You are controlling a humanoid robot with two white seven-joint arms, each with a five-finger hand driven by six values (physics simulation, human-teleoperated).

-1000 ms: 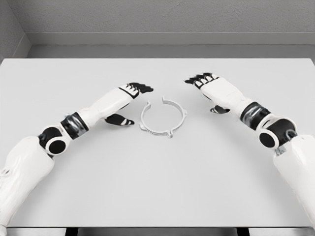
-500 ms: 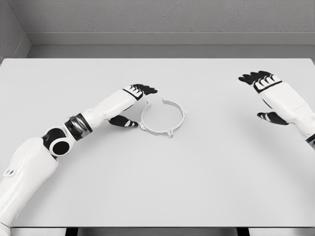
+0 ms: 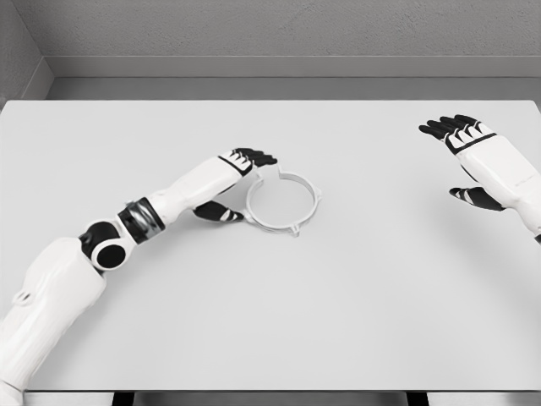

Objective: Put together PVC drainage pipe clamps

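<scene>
Fingers (image 3: 254, 157) of the left hand (image 3: 234, 169) are lying loosely spread against the clamp ring (image 3: 282, 201) at centre frame, grasping nothing. At the right edge, the right hand (image 3: 483, 159) is hovering open over the worktop (image 3: 338, 296).

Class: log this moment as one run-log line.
left hand: open, fingers at white plastic clamp ring | right hand: open, far right | ring: on white table

We see a wide pale grey surface (image 3: 279, 321) filling most of the view, a rough grey wall (image 3: 279, 25) behind it, under even, soft light.
</scene>
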